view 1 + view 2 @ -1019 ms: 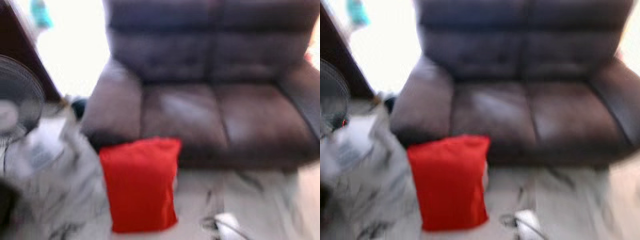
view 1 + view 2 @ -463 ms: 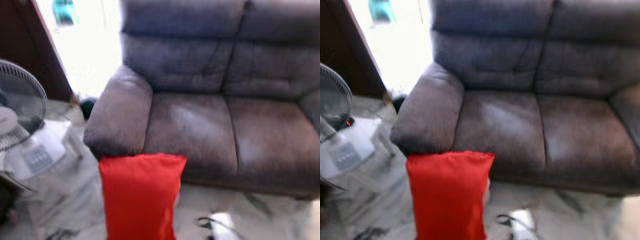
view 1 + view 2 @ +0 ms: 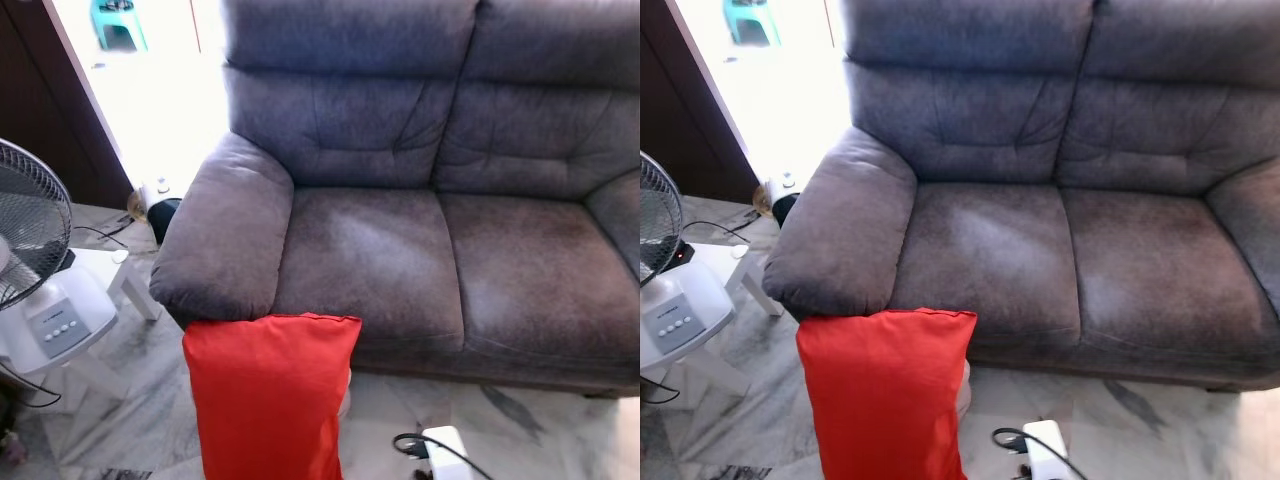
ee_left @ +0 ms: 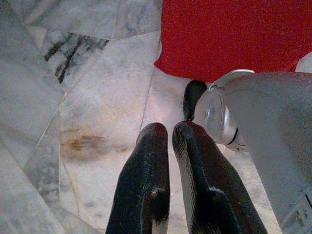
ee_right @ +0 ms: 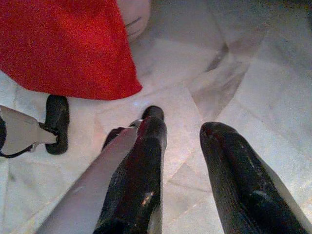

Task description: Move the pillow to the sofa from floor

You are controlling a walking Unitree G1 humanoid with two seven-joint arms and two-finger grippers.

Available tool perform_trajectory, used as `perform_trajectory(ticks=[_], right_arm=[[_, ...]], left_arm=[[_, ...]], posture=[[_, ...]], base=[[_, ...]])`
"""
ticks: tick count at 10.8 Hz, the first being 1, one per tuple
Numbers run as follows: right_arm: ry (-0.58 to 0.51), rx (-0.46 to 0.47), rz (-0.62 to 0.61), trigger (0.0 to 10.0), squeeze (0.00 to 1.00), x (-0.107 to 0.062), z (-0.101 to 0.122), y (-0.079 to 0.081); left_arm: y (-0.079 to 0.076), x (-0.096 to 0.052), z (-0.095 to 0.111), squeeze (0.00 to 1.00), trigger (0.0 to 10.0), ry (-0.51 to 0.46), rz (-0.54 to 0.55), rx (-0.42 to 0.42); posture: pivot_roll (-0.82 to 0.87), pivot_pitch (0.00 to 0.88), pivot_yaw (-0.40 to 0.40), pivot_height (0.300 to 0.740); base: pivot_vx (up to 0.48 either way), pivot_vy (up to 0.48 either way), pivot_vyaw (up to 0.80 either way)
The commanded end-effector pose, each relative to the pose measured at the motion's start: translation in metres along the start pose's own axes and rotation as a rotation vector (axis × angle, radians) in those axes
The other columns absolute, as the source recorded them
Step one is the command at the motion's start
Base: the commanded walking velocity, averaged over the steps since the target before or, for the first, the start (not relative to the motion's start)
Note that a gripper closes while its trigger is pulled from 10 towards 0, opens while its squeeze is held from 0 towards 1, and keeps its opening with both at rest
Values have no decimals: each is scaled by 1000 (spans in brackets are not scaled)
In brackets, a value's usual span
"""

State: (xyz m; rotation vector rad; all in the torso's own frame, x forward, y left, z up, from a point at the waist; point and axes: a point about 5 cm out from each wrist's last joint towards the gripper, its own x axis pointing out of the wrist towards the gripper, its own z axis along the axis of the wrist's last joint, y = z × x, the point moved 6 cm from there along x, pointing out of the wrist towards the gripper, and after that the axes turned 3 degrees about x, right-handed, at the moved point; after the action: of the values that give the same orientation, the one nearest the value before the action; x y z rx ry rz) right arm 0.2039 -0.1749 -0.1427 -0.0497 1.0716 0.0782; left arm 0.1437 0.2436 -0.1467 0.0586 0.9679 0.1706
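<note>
1. A marble floor [image 3: 130,420] runs before a grey-brown sofa [image 3: 400,230]; at far left stands a white fan [image 3: 35,270] on a white low table [image 3: 125,280].
2. The red pillow [image 3: 268,395] stands upright on the floor, leaning against the front of the sofa's arm; the white right gripper [image 3: 445,450] with a black cable hangs to its right.
3. The left gripper [image 4: 166,130] hangs over the floor near the pillow, fingers [image 4: 146,185] nearly pressed together, holding nothing.
4. The right gripper [image 5: 183,127] hangs likewise, fingers [image 5: 229,175] spread apart, empty.
</note>
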Motion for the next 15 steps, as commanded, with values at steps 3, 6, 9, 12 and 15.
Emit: perform_trajectory(ticks=[3, 6, 9, 12, 15], right_arm=[[20, -22, -22, 10000, 0, -2, -7, -11], [39, -121, -22, 10000, 0, -2, -9, -12], [39, -42, -22, 10000, 0, -1, -11, -6], [12, -46, -4, 10000, 0, 1, -2, 5], [16, -94, 6, 10000, 0, 2, -2, 17]], left_arm=[[3, -3, -12, 0, 10000, 41, 9, 53], [3, -2, -11, 0, 10000, 39, 12, 40], [2, -2, -11, 0, 10000, 41, 17, 18], [2, -2, -11, 0, 10000, 35, 22, 12], [1, -2, -9, 0, 10000, 25, 24, -5]], posture=[[128, 118, -23, 723], [129, 128, -29, 723], [126, 139, -36, 723], [124, 143, -38, 723], [122, 144, -40, 723]], base=[[0, -242, 267], [0, -440, 267], [0, -291, 227], [0, 0, 0], [0, 0, 533]])
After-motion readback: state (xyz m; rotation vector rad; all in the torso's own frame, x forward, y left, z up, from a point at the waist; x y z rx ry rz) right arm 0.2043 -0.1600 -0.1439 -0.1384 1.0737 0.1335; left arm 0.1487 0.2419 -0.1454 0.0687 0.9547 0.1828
